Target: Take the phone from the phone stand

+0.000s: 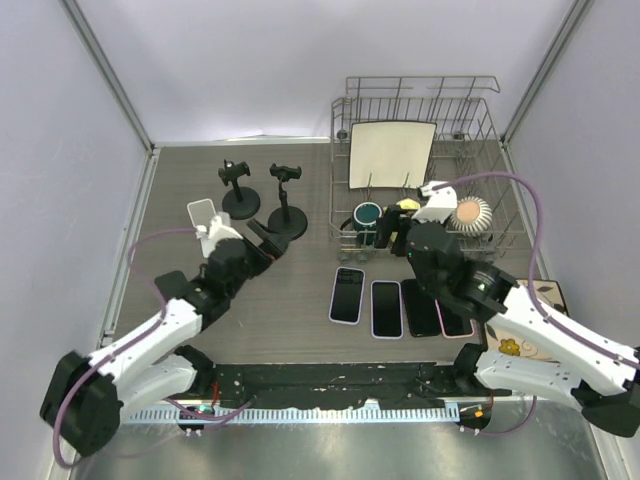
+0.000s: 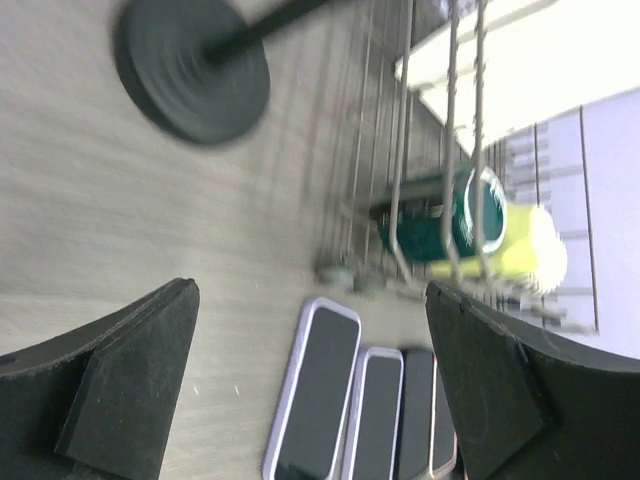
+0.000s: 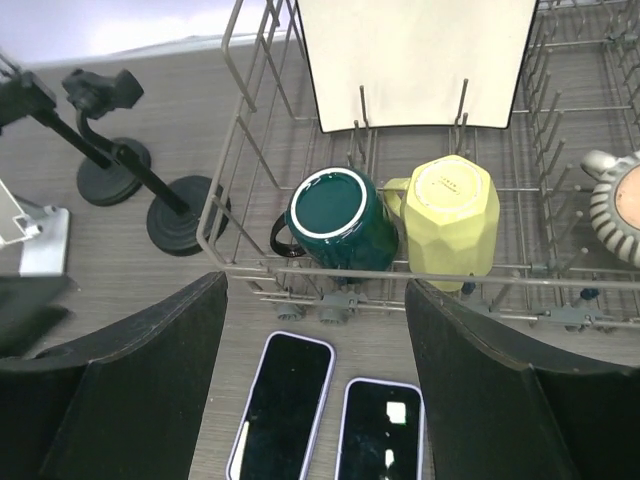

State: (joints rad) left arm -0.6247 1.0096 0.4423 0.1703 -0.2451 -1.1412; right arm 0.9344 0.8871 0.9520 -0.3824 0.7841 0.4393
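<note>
Now, left tool (image 1: 262, 238) spread wide and empty, right tool (image 1: 398, 232) likewise apart, phones (image 1: 386, 308) flat on worktop (image 1: 190, 175) just beneath right tool.

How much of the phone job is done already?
Mostly done, it seems. Four phones lie flat on the table, and both black stands look bare. Nothing is in hand: the left claw and right claw are open and empty. Left to check: the white stand beside the left claw, where I cannot tell if a phone sits.
</note>
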